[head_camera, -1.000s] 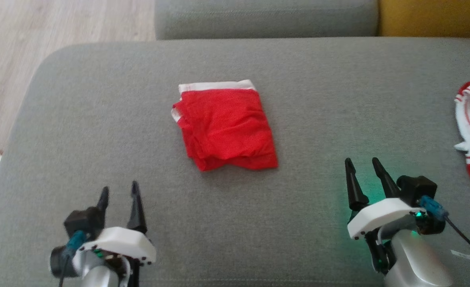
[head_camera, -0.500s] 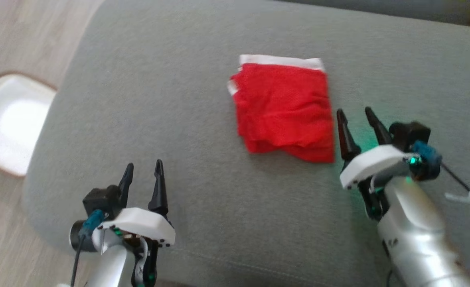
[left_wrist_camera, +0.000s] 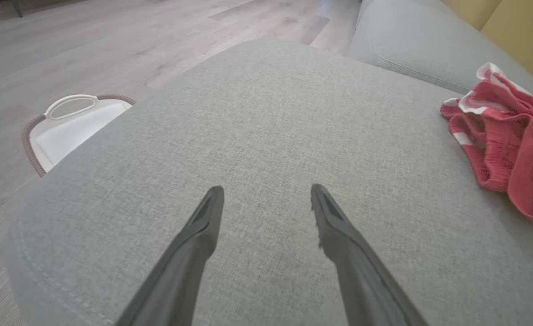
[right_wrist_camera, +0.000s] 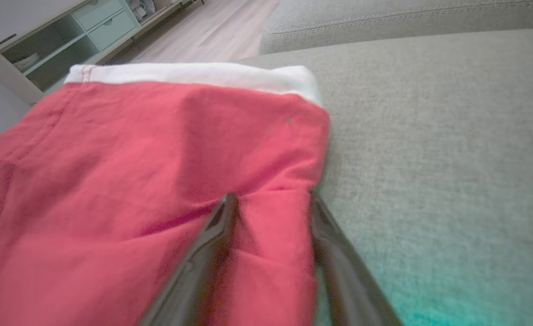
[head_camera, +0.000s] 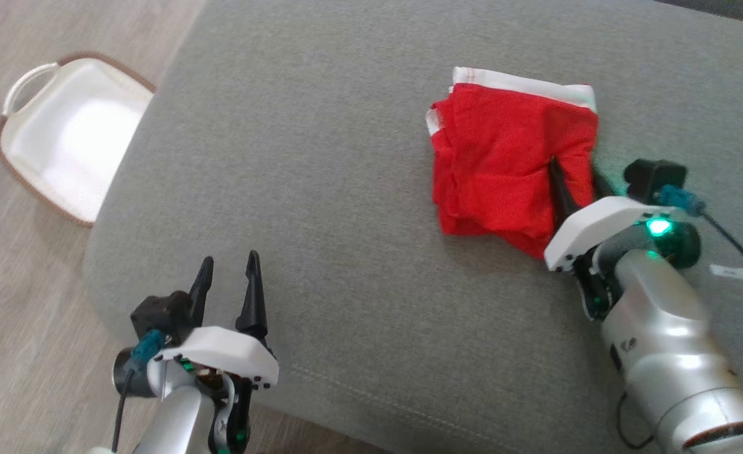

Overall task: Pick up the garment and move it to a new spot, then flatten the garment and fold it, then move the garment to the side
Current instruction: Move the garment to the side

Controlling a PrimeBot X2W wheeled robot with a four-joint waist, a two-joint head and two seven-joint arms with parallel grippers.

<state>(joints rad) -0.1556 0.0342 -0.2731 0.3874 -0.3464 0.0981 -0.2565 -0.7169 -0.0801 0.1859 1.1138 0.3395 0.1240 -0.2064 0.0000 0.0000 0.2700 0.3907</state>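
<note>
Two tools, two jobs. The right tool (right_wrist_camera: pixel 271 197) stands spread astride the right-hand edge of the folded red shorts (head_camera: pixel 510 170), with cloth humped between its fingers and not yet pinched. The left tool (head_camera: pixel 230 257) hangs spread over the bare grey sofa seat (head_camera: pixel 321 189). The shorts lie on the seat's right part. They look light, limp and layered, so I'd take every layer at that edge or the fold will spill. A white basket (head_camera: pixel 75 145) sits on the floor, well apart, and nothing blocks the way.

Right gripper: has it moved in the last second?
Yes. The right gripper has gone forward and left against the red garment: from clear of its near right corner onto its right edge.
</note>
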